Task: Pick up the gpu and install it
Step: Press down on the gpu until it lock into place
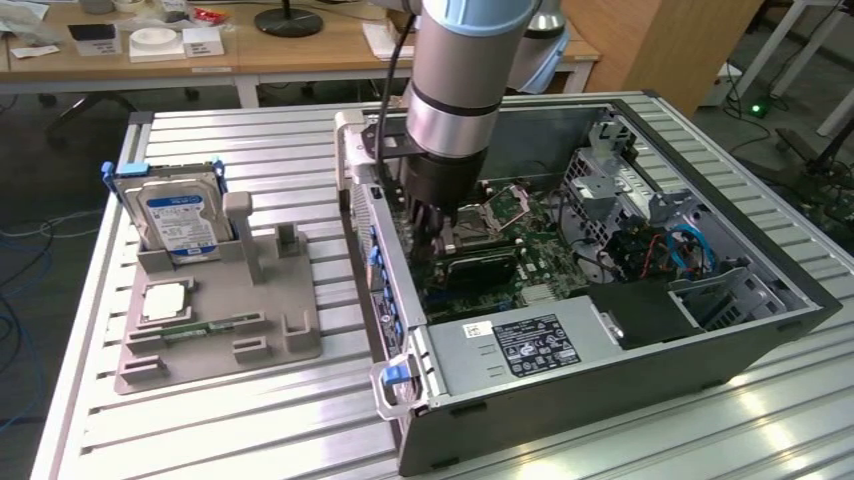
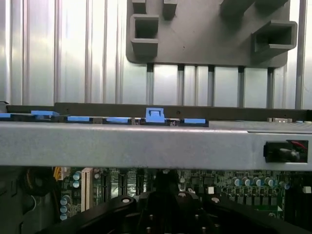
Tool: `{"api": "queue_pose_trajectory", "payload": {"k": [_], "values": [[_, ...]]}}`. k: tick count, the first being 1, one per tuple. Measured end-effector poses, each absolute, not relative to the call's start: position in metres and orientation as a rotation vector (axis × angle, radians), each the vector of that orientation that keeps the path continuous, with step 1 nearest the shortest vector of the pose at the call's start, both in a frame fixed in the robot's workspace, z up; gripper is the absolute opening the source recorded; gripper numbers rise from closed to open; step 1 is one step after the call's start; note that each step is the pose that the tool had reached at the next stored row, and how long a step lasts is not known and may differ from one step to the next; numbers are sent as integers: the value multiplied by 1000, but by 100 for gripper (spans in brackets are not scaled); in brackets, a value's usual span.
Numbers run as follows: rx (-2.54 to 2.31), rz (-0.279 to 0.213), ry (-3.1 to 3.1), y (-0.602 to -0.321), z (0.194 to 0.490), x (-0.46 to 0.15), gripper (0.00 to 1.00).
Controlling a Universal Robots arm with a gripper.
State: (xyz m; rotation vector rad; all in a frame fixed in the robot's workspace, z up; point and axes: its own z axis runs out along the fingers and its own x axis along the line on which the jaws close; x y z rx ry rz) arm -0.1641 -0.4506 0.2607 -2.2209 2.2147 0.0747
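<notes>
One gpu (image 1: 470, 268), one hard drive (image 1: 178, 218)

Lab: robot arm (image 1: 454, 90), slatted aluminium bench (image 1: 267, 400), desks (image 1: 200, 55).

The open computer case (image 1: 694, 330) lies on the slatted table (image 1: 200, 440). The parts holder (image 1: 220, 320) sits at the exterior view's left of it, with the hard drive (image 1: 180, 220) upright in its far slot.
</notes>
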Motion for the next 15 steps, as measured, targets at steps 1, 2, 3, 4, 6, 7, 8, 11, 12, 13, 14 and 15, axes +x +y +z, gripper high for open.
{"api": "queue_pose_trajectory", "payload": {"k": [1,2,3,4,6,7,8,11,12,13,14,15], "values": [[-2219,77,2213,-450,261,-164,11],[-2218,79,2212,-450,262,-163,11],[-2217,81,2211,-450,263,-163,11],[-2217,81,2211,-450,264,-163,11],[-2217,81,2212,-450,272,-163,11],[-2218,81,2212,-450,275,-163,11],[-2218,81,2212,-450,276,-163,11],[-2218,81,2212,-450,276,-163,11],[-2218,81,2212,-450,276,-163,11],[-2218,81,2212,-450,276,-163,11],[-2218,81,2212,-450,276,-163,11],[-2218,81,2212,-450,276,-163,11]]}}
